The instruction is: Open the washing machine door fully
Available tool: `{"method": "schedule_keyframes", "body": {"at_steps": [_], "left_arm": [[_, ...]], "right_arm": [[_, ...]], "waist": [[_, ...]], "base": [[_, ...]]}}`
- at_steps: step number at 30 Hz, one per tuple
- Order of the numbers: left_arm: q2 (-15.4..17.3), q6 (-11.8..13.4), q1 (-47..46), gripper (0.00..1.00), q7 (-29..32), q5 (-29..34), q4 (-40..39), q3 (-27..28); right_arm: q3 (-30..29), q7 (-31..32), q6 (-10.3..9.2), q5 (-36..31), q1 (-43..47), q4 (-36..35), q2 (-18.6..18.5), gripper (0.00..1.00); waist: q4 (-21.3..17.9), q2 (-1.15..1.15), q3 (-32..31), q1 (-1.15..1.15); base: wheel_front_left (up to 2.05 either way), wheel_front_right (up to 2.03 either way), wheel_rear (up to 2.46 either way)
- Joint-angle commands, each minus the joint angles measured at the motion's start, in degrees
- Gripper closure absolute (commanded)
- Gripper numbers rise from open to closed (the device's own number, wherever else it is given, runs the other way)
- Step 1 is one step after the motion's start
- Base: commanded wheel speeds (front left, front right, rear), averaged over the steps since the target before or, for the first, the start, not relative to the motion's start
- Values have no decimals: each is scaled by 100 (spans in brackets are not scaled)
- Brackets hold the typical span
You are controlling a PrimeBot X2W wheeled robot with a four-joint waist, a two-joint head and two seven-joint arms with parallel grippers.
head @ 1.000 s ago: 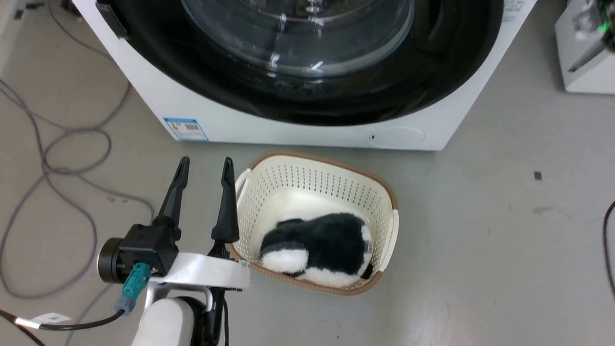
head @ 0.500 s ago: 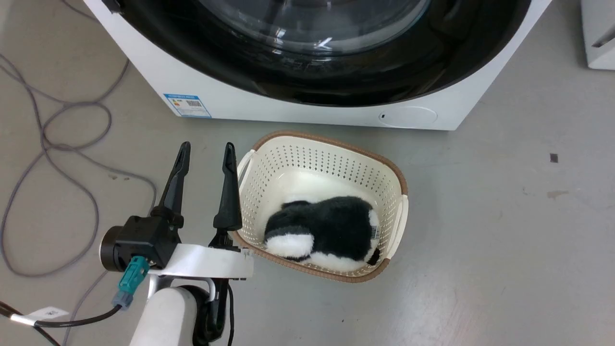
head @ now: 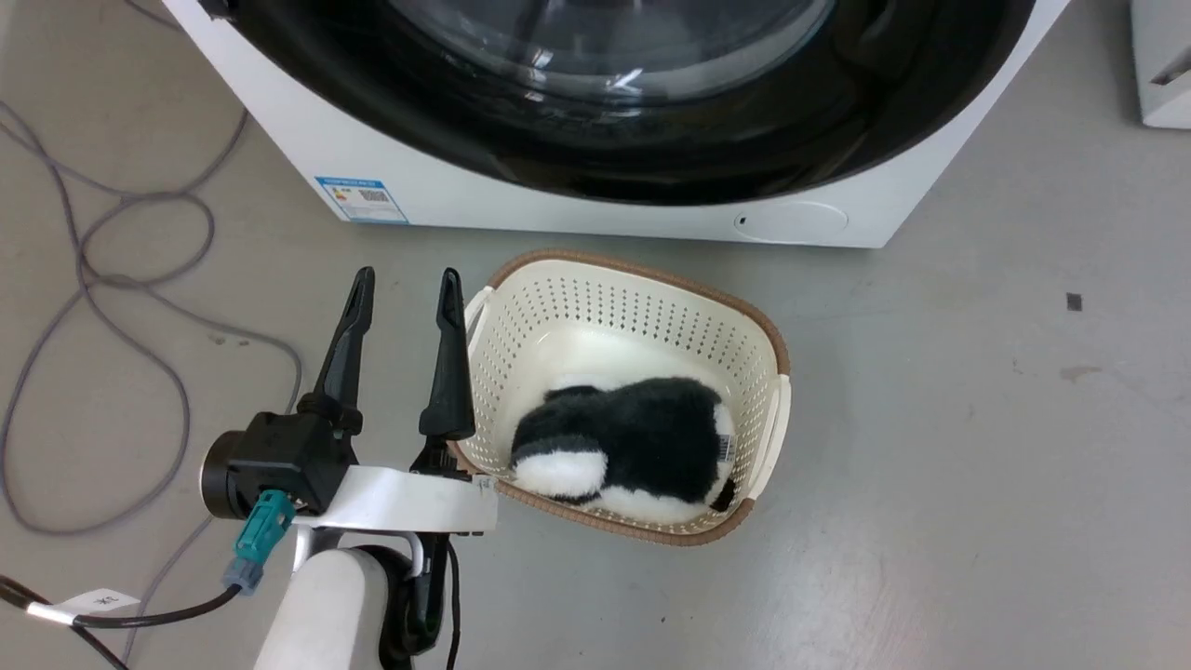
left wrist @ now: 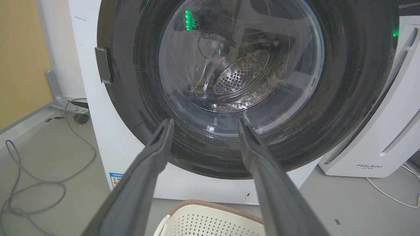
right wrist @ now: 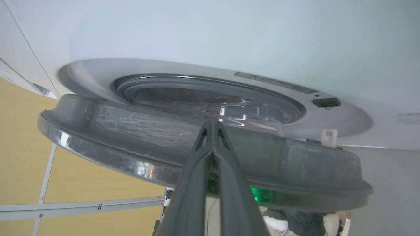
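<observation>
washing machine door (left wrist: pixel 344 85) sits on the washing machine (head: pixel 447 195) front, glossy face toward the left wrist cam, hinge (left wrist: pixel 104 65) at that view's left. It's a round disc, so no long axis. Right wrist view has it edge-on, cracked open at a shallow angle. Vs 0.5 s ago the head view slid slightly, scene otherwise unchanged. Left gripper (head: pixel 408 274) fingers spread, empty, just beside the basket (head: pixel 642 268). Right gripper (right wrist: pixel 213 125) fingers pressed together, tips at the door's grey inner side; contact unclear.
</observation>
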Motion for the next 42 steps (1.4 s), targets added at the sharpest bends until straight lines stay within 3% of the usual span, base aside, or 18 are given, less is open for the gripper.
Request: {"method": "schedule_keyframes", "body": {"at_steps": [1,19,42], "left_arm": [[6,16,-35,0,-32,9,30,26],[26,-100,425,0,-32,253,393,136],[100,-188,1212,0,-32,308,704,130]], "right_arm": [[18,132,37,-43,201,-81,41,100],[-44,402,37,126,1673,-1327,-261,100],[19,-229,37,414,3543,-4440,-660,100]], "waist": [[-20,0,-45,0],[-105,0,-829,0],[-62,0,-1701,0]], "base": [[0,0,0],[0,0,0],[0,0,0]]}}
